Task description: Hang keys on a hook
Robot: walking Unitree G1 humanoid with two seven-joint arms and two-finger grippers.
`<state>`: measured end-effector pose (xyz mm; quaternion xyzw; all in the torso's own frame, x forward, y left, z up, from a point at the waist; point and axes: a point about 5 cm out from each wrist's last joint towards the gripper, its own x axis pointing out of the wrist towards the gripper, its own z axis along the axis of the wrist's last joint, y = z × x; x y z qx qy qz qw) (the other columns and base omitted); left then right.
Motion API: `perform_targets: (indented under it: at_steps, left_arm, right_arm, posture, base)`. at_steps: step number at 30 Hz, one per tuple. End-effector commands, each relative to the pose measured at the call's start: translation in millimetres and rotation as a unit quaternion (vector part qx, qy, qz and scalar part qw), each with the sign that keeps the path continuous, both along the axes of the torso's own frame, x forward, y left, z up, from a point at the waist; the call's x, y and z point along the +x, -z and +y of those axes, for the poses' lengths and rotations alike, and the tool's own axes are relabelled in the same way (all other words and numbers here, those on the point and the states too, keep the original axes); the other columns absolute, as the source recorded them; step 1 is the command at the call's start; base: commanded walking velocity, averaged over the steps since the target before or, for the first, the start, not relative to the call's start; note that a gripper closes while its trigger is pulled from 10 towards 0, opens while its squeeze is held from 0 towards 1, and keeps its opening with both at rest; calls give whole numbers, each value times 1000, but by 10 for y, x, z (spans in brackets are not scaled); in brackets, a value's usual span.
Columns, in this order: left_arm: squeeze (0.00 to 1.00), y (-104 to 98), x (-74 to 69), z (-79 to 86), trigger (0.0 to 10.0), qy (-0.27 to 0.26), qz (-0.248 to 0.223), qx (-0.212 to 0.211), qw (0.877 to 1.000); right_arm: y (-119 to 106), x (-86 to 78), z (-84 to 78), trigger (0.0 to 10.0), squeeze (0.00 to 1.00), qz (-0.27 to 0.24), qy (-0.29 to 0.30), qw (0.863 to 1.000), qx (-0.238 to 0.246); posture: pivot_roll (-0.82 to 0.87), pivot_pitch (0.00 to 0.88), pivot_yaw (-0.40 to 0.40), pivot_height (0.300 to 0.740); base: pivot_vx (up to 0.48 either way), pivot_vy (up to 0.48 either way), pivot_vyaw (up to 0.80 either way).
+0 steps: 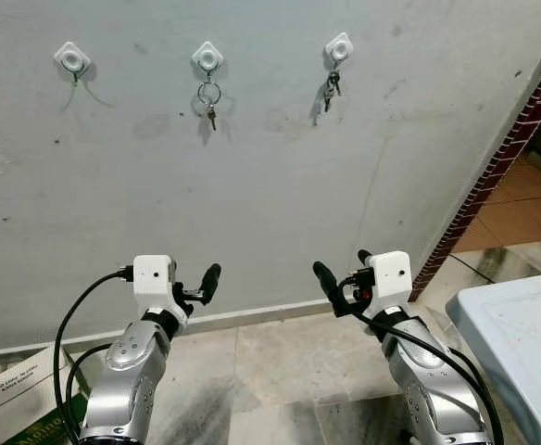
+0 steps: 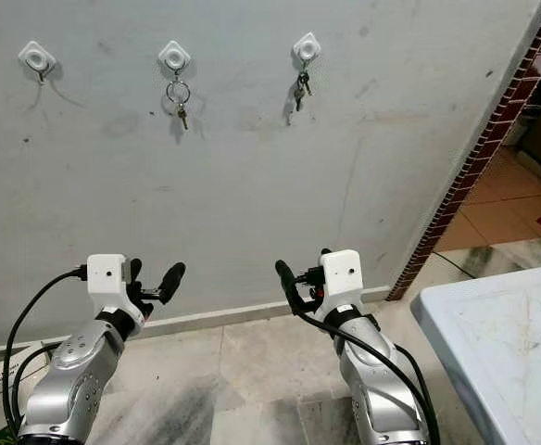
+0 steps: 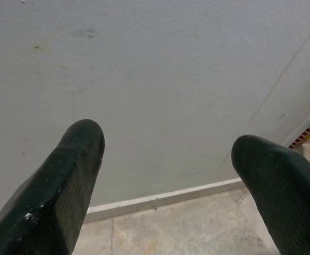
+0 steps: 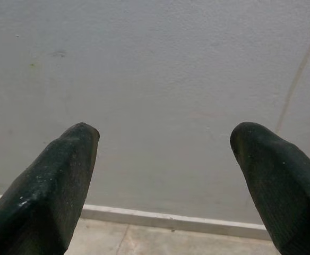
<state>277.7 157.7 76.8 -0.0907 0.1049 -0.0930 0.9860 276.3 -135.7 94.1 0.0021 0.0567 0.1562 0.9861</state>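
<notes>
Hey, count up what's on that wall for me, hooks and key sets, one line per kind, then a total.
Hooks: 3, the left hook, the middle hook and the right hook.
Key sets: 2, the middle keys and the right keys, each hanging from its hook.
Total: 5

Well above both tools, small metal keys on a ring [image 1: 209,100] hang from the middle white diamond-shaped wall hook [image 1: 207,57]; a darker key bunch [image 1: 331,88] hangs from the right white hook [image 1: 339,46].

Even, soft daylight, head views sharp, faint shadows falling down-left of 3 hooks [image 1: 207,57] on the grey wall [image 1: 280,185], no glare, wrist views with close black fingertips [image 3: 83,138] slightly soft
</notes>
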Motion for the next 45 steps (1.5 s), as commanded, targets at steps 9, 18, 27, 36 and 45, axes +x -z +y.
perform_targets:
  at_steps: [9, 18, 27, 36, 45]
  left_arm:
    - [0, -6, -125, 411, 10000, -51, -22, 88, 995]
    - [0, 183, -86, 729, 10000, -108, 6, 102, 989]
    - [0, 103, -21, 638, 10000, -104, -22, 100, 989]
    - [0, 700, -195, 908, 10000, -142, 108, 106, 978]
    - [0, 1143, -425, 799, 10000, -129, 239, 106, 957]
  right_arm:
    - [-71, 91, -520, 10000, 0, -23, 74, 995, -56]
    - [110, 151, -673, 10000, 0, 1, 112, 992, -56]
    - [62, 192, -694, 10000, 0, -12, 102, 993, -65]
    - [597, 124, -938, 10000, 0, 108, 153, 981, -56]
    - [1134, -133, -840, 10000, 0, 248, 111, 958, -88]
  posture:
    - [49, 0, -6, 740]
    - [43, 0, -22, 740]
    - [36, 0, -31, 740]
    - [28, 0, -28, 740]
    - [39, 0, -55, 740]
  base:
    - [0, 0, 0]
    - [0, 0, 0]
    - [0, 0, 0]
    - [0, 0, 0]
    - [0, 0, 0]
